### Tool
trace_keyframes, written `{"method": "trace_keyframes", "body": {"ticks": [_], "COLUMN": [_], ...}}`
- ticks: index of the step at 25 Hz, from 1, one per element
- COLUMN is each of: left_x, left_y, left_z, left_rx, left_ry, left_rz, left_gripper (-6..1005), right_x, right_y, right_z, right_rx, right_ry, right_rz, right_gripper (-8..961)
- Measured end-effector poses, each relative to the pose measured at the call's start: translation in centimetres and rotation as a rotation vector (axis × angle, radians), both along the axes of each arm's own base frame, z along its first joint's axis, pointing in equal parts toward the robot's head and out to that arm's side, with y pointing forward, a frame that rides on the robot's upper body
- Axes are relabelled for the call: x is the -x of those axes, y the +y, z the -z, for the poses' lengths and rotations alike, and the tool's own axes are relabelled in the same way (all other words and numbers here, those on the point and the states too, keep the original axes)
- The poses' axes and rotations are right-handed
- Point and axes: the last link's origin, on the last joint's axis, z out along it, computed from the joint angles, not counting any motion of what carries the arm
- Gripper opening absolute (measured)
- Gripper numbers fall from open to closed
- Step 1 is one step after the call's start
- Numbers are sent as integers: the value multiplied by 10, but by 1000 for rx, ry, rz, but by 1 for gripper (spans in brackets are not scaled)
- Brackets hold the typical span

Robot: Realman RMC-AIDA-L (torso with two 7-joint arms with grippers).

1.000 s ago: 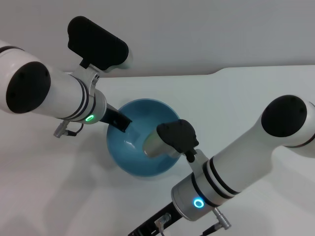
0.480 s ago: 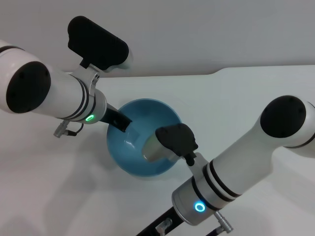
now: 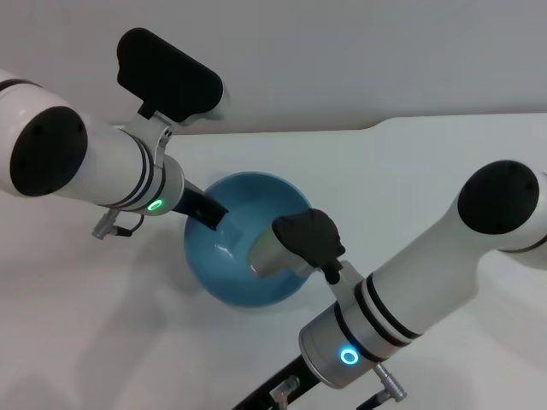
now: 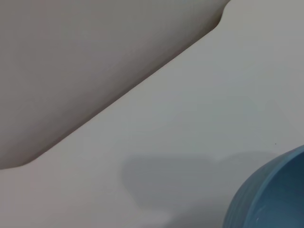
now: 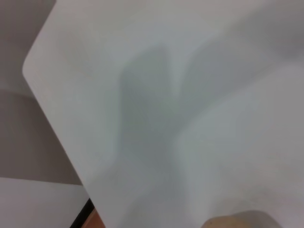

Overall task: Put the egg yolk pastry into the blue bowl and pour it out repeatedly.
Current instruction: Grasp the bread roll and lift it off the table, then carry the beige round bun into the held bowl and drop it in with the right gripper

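Observation:
The blue bowl (image 3: 244, 256) is in the middle of the white table in the head view, its opening tipped toward me. My left gripper (image 3: 206, 211) reaches in from the left and is shut on the bowl's left rim, one black finger inside the wall. The bowl's outer wall (image 4: 270, 199) also shows in the left wrist view. My right gripper (image 3: 267, 395) is at the picture's bottom edge, below the bowl, mostly cut off. A pale tan rounded sliver, seemingly the egg yolk pastry (image 5: 237, 221), shows in the right wrist view. No pastry shows inside the bowl.
The right arm's black wrist camera housing (image 3: 309, 239) hangs over the bowl's right side and hides part of it. The white table (image 3: 410, 179) ends at a back edge with a notch (image 4: 221, 19), grey wall behind. A rounded table corner (image 5: 28, 71) appears in the right wrist view.
The right forearm dipped slightly and came back to almost where it was. The bowl and the left arm have stayed put.

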Motion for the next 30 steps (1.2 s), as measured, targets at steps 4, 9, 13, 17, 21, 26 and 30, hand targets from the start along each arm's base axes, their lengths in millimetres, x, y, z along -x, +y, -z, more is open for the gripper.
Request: {"method": "trace_keyframes", "body": {"ticks": [4, 9, 13, 17, 21, 26, 30], "left_x": [1, -3, -5, -9, -14, -16, -16], "left_y": [-1, 0, 0, 0, -1, -2, -4], "left_z": [0, -1, -2, -2, -2, -2, -3], "left_rx": [6, 25, 29, 43, 76, 93, 110], "left_ry": [6, 20, 23, 34, 68, 87, 105], "left_rz": [-8, -19, -20, -23, -38, -47, -62], "left_gripper": [-1, -1, -2, -2, -1, -2, -2], "right_x": [6, 18, 22, 33, 49, 47, 38], "right_y": [-1, 3, 6, 9, 9, 12, 16], "right_z": [-5, -20, -32, -54, -80, -102, -117], "right_rx": [25, 2, -21, -43, -81, -150, -208], "right_ry": [21, 71, 102, 168, 247, 204, 171], "right_rz": [-2, -32, -30, -48, -95, -108, -84], "right_gripper": [34, 9, 2, 2, 9, 17, 24]}}
